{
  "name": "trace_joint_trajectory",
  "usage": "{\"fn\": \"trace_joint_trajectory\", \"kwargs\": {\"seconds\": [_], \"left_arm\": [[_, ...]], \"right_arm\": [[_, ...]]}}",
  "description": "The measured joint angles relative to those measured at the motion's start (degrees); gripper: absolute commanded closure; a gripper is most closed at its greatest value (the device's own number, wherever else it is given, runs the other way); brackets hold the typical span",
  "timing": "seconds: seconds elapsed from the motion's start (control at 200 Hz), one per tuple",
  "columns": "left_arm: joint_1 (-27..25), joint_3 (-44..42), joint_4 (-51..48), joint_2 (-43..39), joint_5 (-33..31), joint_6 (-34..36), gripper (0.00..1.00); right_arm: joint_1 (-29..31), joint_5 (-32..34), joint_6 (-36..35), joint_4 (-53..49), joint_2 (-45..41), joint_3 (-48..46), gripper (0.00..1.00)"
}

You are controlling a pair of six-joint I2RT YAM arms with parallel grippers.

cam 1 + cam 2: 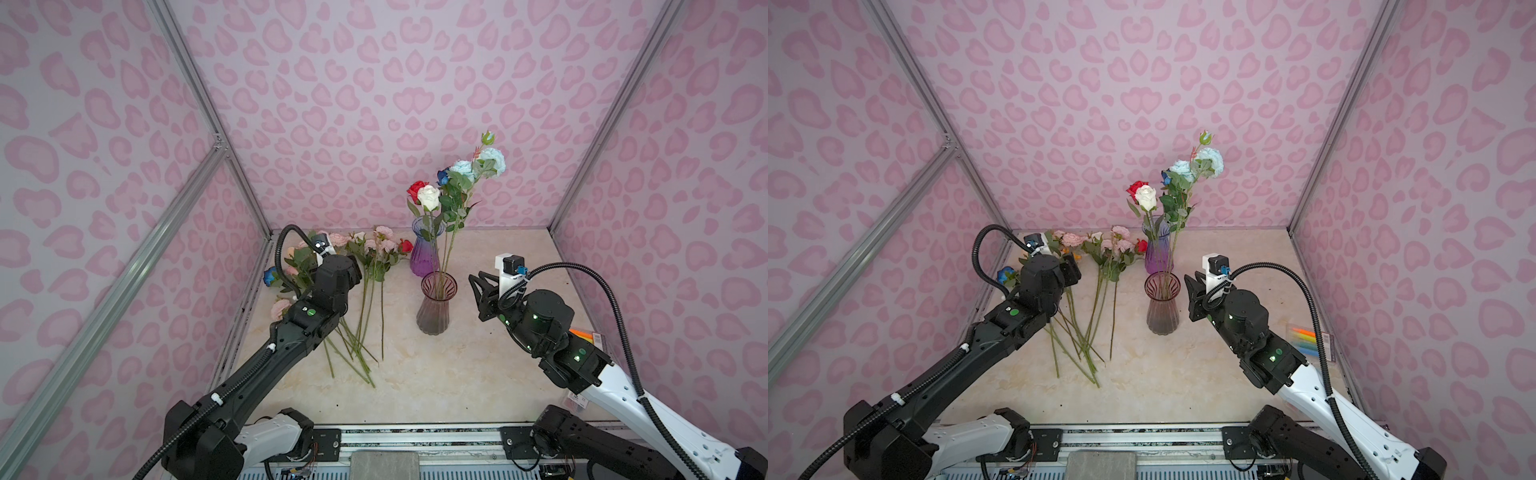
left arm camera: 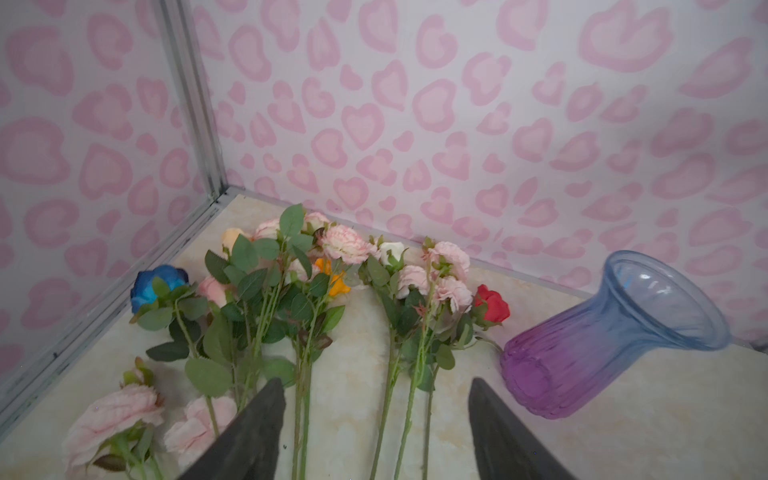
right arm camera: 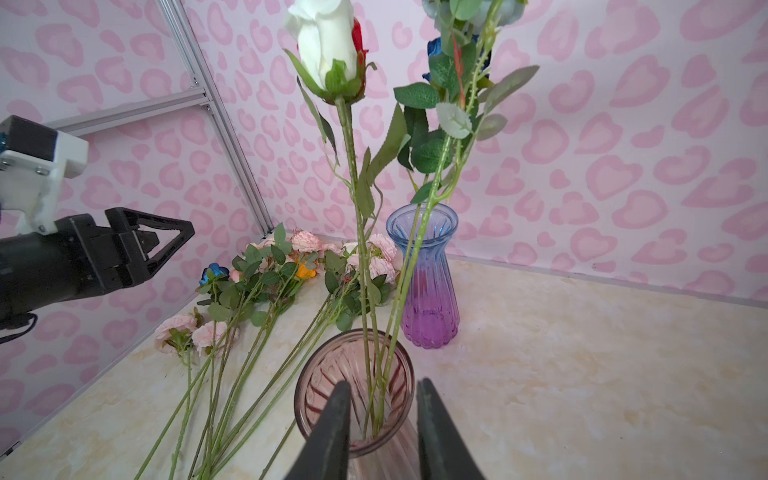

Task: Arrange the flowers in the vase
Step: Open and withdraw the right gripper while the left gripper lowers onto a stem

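Flowers [image 1: 365,266] lay loose on the far left of the bench [image 1: 498,374], heads toward the far wall and green stems fanned toward the near side. Among them were pink peony sprays, a blue rose [image 2: 158,284], an orange bloom [image 2: 332,280] and a small red rose [image 2: 492,305]. Four more stood upright in the smoky pink vase [image 1: 434,311] near the middle of the bench: a white rose [image 1: 429,196], a tall red rose [image 1: 417,189], a dark blue rose [image 1: 444,176] and a pale blue spray [image 1: 478,164]. Just beyond it stood a purple-to-blue vase [image 1: 424,253]. The left gripper [image 2: 376,386] hovered over the loose stems, jaws spread wide and grasping nothing. The right gripper [image 3: 383,384] hung just right of the smoky pink vase, apart from it, jaws parted a little and empty. At the right edge lay a clear packet [image 1: 1306,340] of coloured things; its label [image 1: 1329,343] was too small to read.
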Motion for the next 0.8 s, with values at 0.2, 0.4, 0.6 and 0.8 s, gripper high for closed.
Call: {"fn": "trace_joint_trajectory", "kwargs": {"seconds": [0.2,0.4,0.6,0.8], "left_arm": [[7.1,-4.2,-7.6,3.9,6.3,-11.3,0.48],[9.4,-3.7,-12.8,8.5,10.6,-13.6,0.58],[7.3,6.7,-14.8,21.0,17.2,-7.1,0.63],[1.7,16.7,-17.4,32.2,19.5,-0.7,0.69]], "right_arm": [[0.0,-0.3,2.1,0.0,-1.7,-3.5,0.72],[0.0,-1.5,3.4,0.0,-1.5,-5.2,0.73],[-0.3,-1.6,4.3,1.4,-0.3,-5.7,0.74],[-0.3,-1.7,5.2,1.6,-0.5,-5.7,0.74]]}}
